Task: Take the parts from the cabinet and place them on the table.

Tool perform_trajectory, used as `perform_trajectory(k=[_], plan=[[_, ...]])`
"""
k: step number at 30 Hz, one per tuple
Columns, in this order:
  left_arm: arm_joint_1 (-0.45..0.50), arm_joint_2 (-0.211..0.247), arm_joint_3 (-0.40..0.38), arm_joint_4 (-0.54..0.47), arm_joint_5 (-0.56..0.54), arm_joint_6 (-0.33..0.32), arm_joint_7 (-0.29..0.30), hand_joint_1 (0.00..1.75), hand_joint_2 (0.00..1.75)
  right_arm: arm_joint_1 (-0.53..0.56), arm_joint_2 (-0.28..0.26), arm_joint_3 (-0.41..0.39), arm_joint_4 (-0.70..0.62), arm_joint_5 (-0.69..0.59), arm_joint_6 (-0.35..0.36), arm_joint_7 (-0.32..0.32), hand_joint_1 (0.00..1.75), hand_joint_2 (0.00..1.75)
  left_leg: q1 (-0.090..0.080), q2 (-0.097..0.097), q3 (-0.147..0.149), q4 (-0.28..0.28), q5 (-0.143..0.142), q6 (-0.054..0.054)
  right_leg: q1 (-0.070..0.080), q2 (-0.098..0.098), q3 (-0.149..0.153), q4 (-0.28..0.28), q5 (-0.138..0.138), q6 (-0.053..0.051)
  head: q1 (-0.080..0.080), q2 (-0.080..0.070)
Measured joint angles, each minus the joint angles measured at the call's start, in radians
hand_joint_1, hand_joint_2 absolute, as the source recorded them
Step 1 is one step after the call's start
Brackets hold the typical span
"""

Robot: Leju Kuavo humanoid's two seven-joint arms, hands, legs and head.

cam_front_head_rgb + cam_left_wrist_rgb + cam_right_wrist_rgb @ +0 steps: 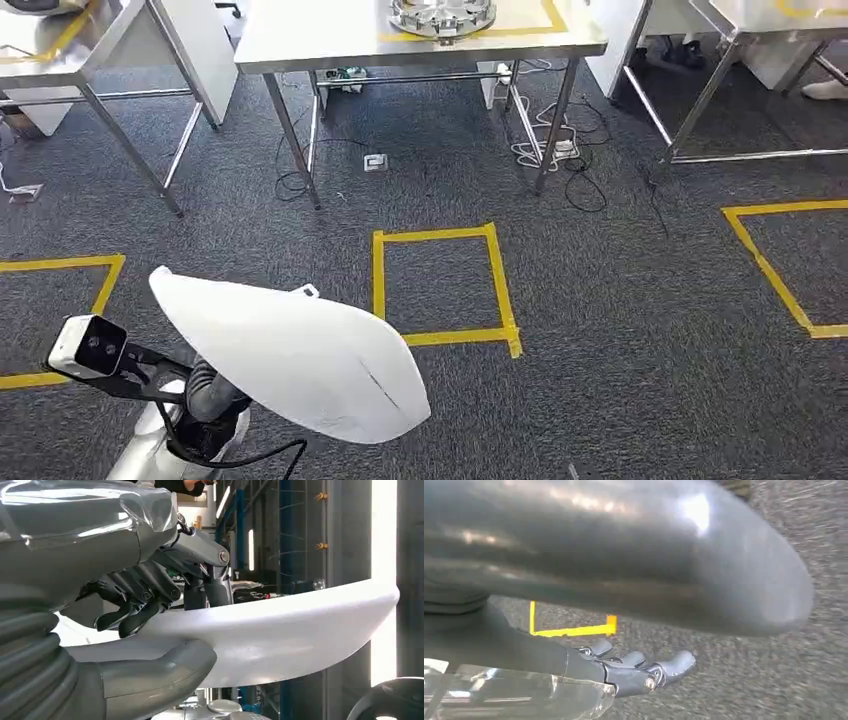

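White curved part (300, 355) sits in my left hand (150, 597), fingers (127, 615) curled over its edge; my right hand (634, 670) hangs with fingers spread above grey carpet (620, 330).

A workshop-like test floor: steel tables (420, 45), grey carpet (620, 380) with yellow tape squares (442, 288), loose cables (560, 150).

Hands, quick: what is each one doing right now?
Left hand: holding the white curved part, thumb under it and fingers over its edge.
Right hand: open, fingers extended over the carpet, holding nothing.
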Motion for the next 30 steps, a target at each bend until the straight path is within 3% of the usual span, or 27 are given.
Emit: perform_trajectory(k=[2,3,4,5,6,7,9,10,11,12,13,14,15,16,17,18,20,21,22,24,25,26,27,28,29,30], plan=[[-0.001,0.001,-0.002,-0.002,-0.001,0.000,0.000,1.75,1.75,-0.002,-0.002,-0.002,0.000,0.000,0.000,0.000,0.00,0.00,-0.008,0.008,0.016,-0.022,-0.010,0.008,-0.008,0.002,0.012,-0.025,-0.007,0.012,-0.008,0.000],[-0.001,0.002,-0.002,-0.001,-0.001,0.000,0.000,1.75,1.75,0.001,0.000,-0.002,0.000,0.001,0.001,0.000,0.00,0.00,-0.012,0.005,0.028,-0.046,-0.015,0.014,-0.005,0.001,0.022,-0.001,0.016,0.026,-0.008,0.000],[0.000,0.002,-0.002,-0.001,-0.002,0.000,-0.001,1.75,1.75,0.001,-0.001,-0.003,0.000,0.001,0.000,0.000,0.00,0.00,-0.010,0.002,0.054,-0.059,-0.018,0.021,-0.005,-0.001,0.029,-0.001,0.019,0.031,-0.008,0.000],[0.001,0.002,-0.003,-0.001,-0.001,0.001,-0.004,1.75,1.75,0.000,0.000,-0.005,0.000,0.001,0.001,0.000,0.00,0.00,-0.004,0.003,0.077,-0.069,-0.015,0.021,-0.006,-0.003,0.014,0.024,0.010,0.025,-0.006,0.000],[-0.002,0.002,-0.004,-0.001,0.000,0.006,-0.010,1.75,1.75,-0.003,0.000,-0.006,0.000,0.004,0.000,-0.001,0.00,0.00,-0.003,0.004,0.087,-0.071,-0.016,0.026,-0.005,-0.003,-0.015,0.077,0.007,0.025,-0.004,0.000],[-0.003,0.002,-0.005,-0.001,-0.001,0.011,-0.014,1.75,1.75,-0.005,-0.001,-0.009,0.000,0.006,0.000,-0.001,0.00,0.00,-0.004,0.005,0.091,-0.071,-0.020,0.028,-0.006,-0.003,-0.066,0.156,-0.001,0.026,-0.003,0.000],[-0.003,0.004,-0.008,-0.001,-0.002,0.017,-0.021,1.75,1.75,-0.006,-0.005,-0.011,0.000,0.009,0.000,-0.001,0.00,0.00,-0.005,0.000,0.101,-0.071,-0.036,0.028,-0.005,-0.003,-0.178,0.296,-0.071,0.009,-0.004,0.000],[-0.002,0.005,-0.010,0.000,-0.002,0.019,-0.023,1.75,1.75,-0.002,-0.005,-0.012,0.000,0.010,0.000,0.000,0.00,0.00,-0.005,-0.003,0.109,-0.071,-0.045,0.027,-0.006,-0.003,-0.209,0.317,-0.102,0.009,-0.003,0.000],[-0.001,0.006,-0.011,0.000,-0.002,0.019,-0.024,1.75,1.75,0.000,-0.007,-0.013,0.000,0.010,0.000,0.000,0.00,0.00,-0.004,-0.007,0.123,-0.071,-0.056,0.023,-0.009,-0.004,-0.221,0.296,-0.112,0.015,-0.004,0.000],[-0.001,0.008,-0.013,0.001,-0.002,0.019,-0.025,1.75,1.75,0.000,-0.007,-0.014,0.000,0.010,0.000,0.000,0.00,0.00,-0.002,-0.007,0.139,-0.071,-0.068,0.019,-0.011,-0.004,-0.215,0.245,-0.098,0.027,-0.003,0.000],[-0.001,0.009,-0.013,0.002,-0.002,0.019,-0.025,1.75,1.75,0.000,-0.008,-0.014,0.000,0.010,0.000,0.000,0.00,0.00,0.000,-0.007,0.157,-0.071,-0.082,0.014,-0.014,-0.005,-0.197,0.166,-0.055,0.048,-0.003,0.000],[-0.001,0.009,-0.013,0.002,-0.002,0.019,-0.025,1.75,1.75,0.000,-0.008,-0.015,0.000,0.010,0.000,0.000,0.00,0.00,0.000,-0.007,0.173,-0.069,-0.097,0.008,-0.017,-0.007,-0.175,0.079,0.015,0.070,-0.003,0.000],[-0.002,0.010,-0.013,0.003,-0.002,0.020,-0.025,1.75,1.75,0.003,-0.008,-0.015,0.002,0.010,0.000,0.000,0.00,0.00,-0.006,-0.008,0.171,-0.064,-0.113,0.001,-0.019,-0.011,-0.169,0.003,0.104,0.092,0.000,0.000],[-0.001,0.011,-0.014,0.005,-0.003,0.020,-0.026,1.75,1.75,0.000,-0.009,-0.015,0.002,0.010,0.000,0.000,0.00,0.00,-0.008,-0.008,0.181,-0.058,-0.131,-0.003,-0.018,-0.020,-0.162,-0.007,0.129,0.063,-0.003,0.000],[-0.002,0.012,-0.014,0.005,-0.003,0.021,-0.027,1.75,1.75,0.000,-0.010,-0.015,0.001,0.010,0.000,0.002,0.00,0.00,-0.008,-0.008,0.178,-0.062,-0.146,-0.011,-0.010,-0.015,-0.152,-0.006,0.131,0.041,-0.004,0.000],[-0.002,0.013,-0.015,0.005,-0.003,0.021,-0.027,1.75,1.75,0.001,-0.008,-0.015,0.001,0.010,0.000,0.002,0.00,0.00,-0.007,-0.006,0.195,-0.049,-0.139,-0.018,-0.012,-0.014,-0.150,-0.008,0.130,0.024,-0.006,0.000],[-0.002,0.015,-0.016,0.005,-0.003,0.021,-0.027,1.75,1.75,0.000,-0.004,-0.015,-0.001,0.010,0.000,0.001,0.00,0.00,-0.001,-0.001,0.188,-0.024,-0.144,-0.025,-0.017,-0.007,-0.127,-0.007,0.124,-0.001,-0.006,0.000],[-0.004,0.016,-0.018,0.005,-0.003,0.020,-0.027,1.75,1.75,-0.001,-0.006,-0.016,-0.001,0.010,0.000,0.001,0.00,0.00,0.001,0.002,0.160,0.031,-0.143,-0.032,-0.017,-0.007,-0.116,-0.007,0.116,-0.011,-0.008,0.000],[-0.005,0.017,-0.018,0.005,-0.003,0.020,-0.028,1.75,1.75,-0.003,-0.007,-0.016,-0.001,0.010,0.000,0.001,0.00,0.00,0.005,0.004,0.111,0.106,-0.158,-0.039,-0.017,-0.007,-0.107,-0.007,0.106,-0.014,-0.008,0.000],[-0.004,0.018,-0.020,0.006,-0.003,0.020,-0.028,1.75,1.75,-0.002,-0.007,-0.016,-0.001,0.010,0.000,0.001,0.00,0.00,0.013,0.008,0.012,0.236,-0.234,-0.053,-0.014,-0.006,-0.090,-0.007,0.087,-0.014,-0.008,0.000],[-0.003,0.020,-0.022,0.007,-0.003,0.020,-0.028,1.75,1.75,0.000,-0.007,-0.016,-0.001,0.010,0.000,0.001,0.00,0.00,0.014,0.008,-0.022,0.264,-0.262,-0.054,-0.012,-0.005,-0.078,-0.007,0.076,-0.013,-0.009,0.000],[-0.003,0.022,-0.023,0.007,-0.003,0.021,-0.028,1.75,1.75,0.001,-0.007,-0.016,-0.001,0.010,0.000,0.001,0.00,0.00,0.015,0.009,-0.036,0.253,-0.263,-0.053,-0.012,-0.004,-0.065,-0.007,0.066,-0.013,-0.009,0.000],[-0.003,0.023,-0.024,0.007,-0.003,0.020,-0.028,1.75,1.75,0.001,-0.006,-0.016,-0.001,0.010,0.000,0.001,0.00,0.00,0.015,0.010,-0.032,0.207,-0.237,-0.049,-0.009,-0.002,-0.048,-0.007,0.054,-0.012,-0.009,0.000],[-0.003,0.024,-0.024,0.007,-0.003,0.021,-0.028,1.75,1.75,0.000,-0.006,-0.016,-0.001,0.010,0.000,0.001,0.00,0.00,0.013,0.010,-0.015,0.137,-0.189,-0.040,-0.007,-0.002,-0.031,-0.007,0.043,-0.011,-0.010,0.000],[-0.004,0.024,-0.024,0.007,-0.003,0.021,-0.028,1.75,1.75,0.000,-0.006,-0.016,-0.001,0.010,0.000,0.001,0.00,0.00,0.008,0.010,0.011,0.041,-0.108,-0.023,-0.002,-0.002,-0.012,-0.009,0.030,-0.010,-0.009,0.000],[-0.004,0.026,-0.024,0.007,-0.003,0.021,-0.028,1.75,1.75,0.000,-0.001,-0.016,-0.001,0.010,0.000,0.001,0.00,0.00,0.000,0.011,0.022,-0.020,-0.025,-0.003,-0.006,-0.002,-0.015,-0.013,0.021,-0.009,-0.008,0.000]])
